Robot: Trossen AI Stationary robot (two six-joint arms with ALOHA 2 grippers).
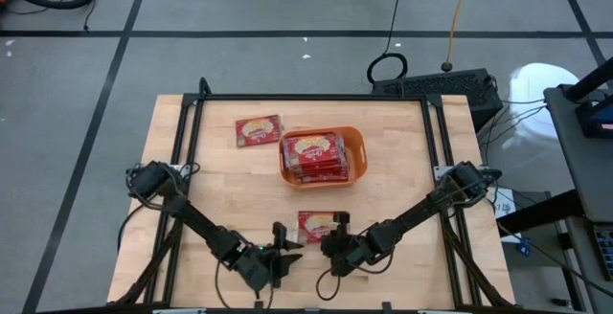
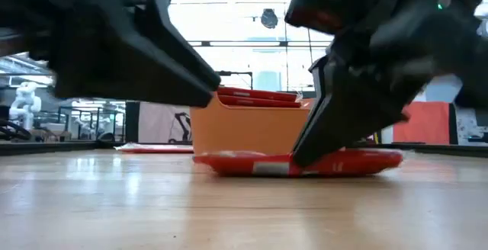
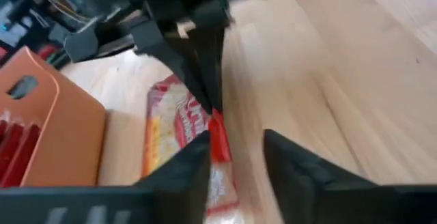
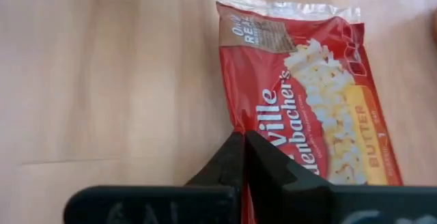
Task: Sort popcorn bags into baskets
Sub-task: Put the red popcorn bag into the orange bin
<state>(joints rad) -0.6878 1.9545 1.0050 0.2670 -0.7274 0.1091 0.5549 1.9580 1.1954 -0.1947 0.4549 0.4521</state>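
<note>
Closest to me in the right wrist view, the right gripper (image 4: 244, 157) has its fingers pressed together on the edge of a popcorn bag (image 4: 321, 94); from above I see that bag (image 1: 316, 224) lying flat on the table (image 1: 192, 151), just in front of the orange bin (image 1: 356, 151) and apart from it. I judge the pinch catches only the thin side edge, perhaps just the film, so the bag could slip free or swing and fold as it lifts, and a drooping bag could catch the bin's near rim instead of clearing it. The left gripper (image 1: 283, 249) sits just beside the same bag, on its other side from the right one, fingers spread and holding nothing; in its wrist view its fingers (image 3: 184, 173) point straight at the bag and at the right arm's fingers. That closeness worries me: if either arm moves toward the bin, the two could knock together or drag the bag sideways. The bin already holds a stack of bags (image 1: 313, 156) up to about rim height, so another one dropped carelessly may slide off. One more bag (image 1: 258, 130) lies on the table just beside the bin, at its far left corner.
</note>
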